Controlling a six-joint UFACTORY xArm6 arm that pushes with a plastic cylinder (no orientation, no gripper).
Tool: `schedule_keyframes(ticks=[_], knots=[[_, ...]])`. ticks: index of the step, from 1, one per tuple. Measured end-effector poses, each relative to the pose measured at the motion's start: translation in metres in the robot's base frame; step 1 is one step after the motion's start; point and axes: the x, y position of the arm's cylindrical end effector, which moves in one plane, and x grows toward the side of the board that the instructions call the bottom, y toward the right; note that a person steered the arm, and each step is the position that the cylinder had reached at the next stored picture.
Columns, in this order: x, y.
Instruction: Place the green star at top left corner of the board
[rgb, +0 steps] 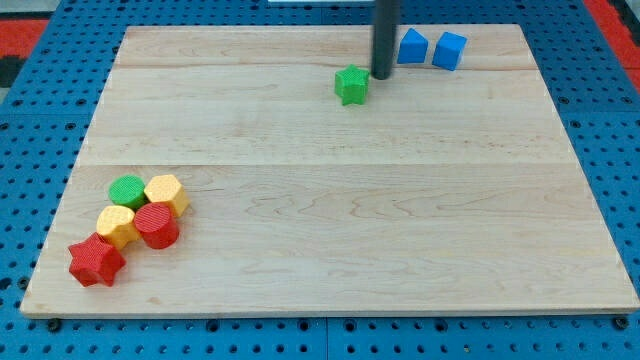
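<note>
A: Where is our tip (382, 76) right now?

B: It sits on the board (330, 200) near the view's top, just to the right of the green star (351, 85) and slightly above it. We cannot tell whether it touches the star or stands a hair off. It is a plain rod, so there is nothing on it to spread or press together; it grips nothing.

A: And beyond that?

B: Just right of our tip lie two blue blocks (430, 48), side by side near the top edge. Far off, at the view's bottom left, a cluster: a green cylinder (127, 189), two yellow blocks (140, 210), a red cylinder (156, 225) and a red star (96, 261).

A: How will the star handle?

B: We judge it light and stiff, a small block that slides readily on smooth wood. Its points are the trouble: a push against one point, off centre, will likely spin it or let it slip past our tip. We cannot take hold of it, only shove, so we would press on the side facing away from the top left corner, in line with its middle.

A: Are we placed for that?

B: Nearly. We are on its right, and the corner lies well away to the view's left and a little up, with nothing in the path.
</note>
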Motion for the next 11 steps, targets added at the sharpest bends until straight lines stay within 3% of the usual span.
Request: schedule_keyframes(ticks=[1,2,3,4,5,7,8,9,11], knots=[[0.011,-0.041],[0.004,-0.148],[0.016,-0.163],[0.023,-0.071],[0.075,-0.115],[0.006,-0.234],[0.015,-0.201],[0.061,-0.181],[0.052,-0.297]])
